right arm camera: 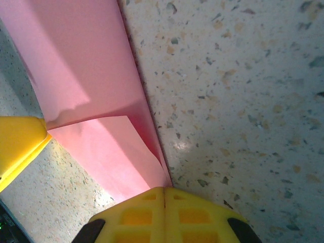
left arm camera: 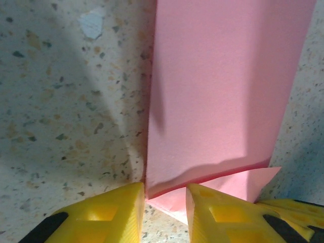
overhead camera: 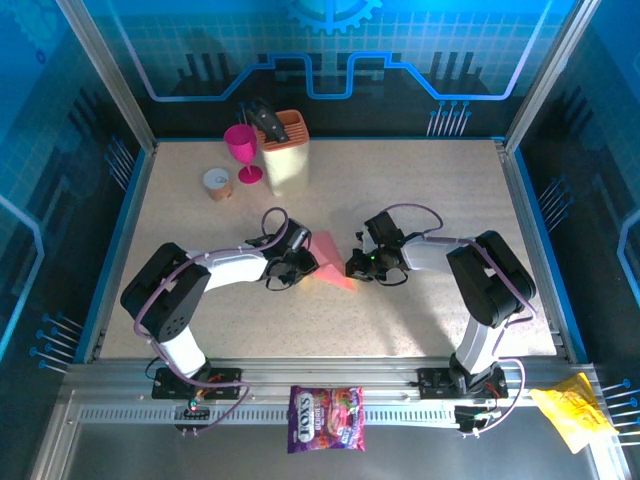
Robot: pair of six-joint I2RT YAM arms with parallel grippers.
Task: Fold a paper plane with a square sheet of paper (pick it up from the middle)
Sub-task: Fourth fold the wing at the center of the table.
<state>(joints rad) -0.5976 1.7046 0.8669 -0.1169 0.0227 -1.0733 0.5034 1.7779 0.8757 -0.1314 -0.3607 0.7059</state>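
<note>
Yellow right gripper fingers were closed together, pinching a corner of the partly folded pink paper sheet. Left gripper fingers stood narrowly apart with the sheet's edge at the gap. Sheet lay mid-way across the table, between both grippers.

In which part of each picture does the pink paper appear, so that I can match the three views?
Top external: paper in the middle of the table, slightly below centre.
Left wrist: paper from upper right down to bottom centre.
Right wrist: paper from upper left down to bottom centre.
Shared landmark: the speckled table under it.
</note>
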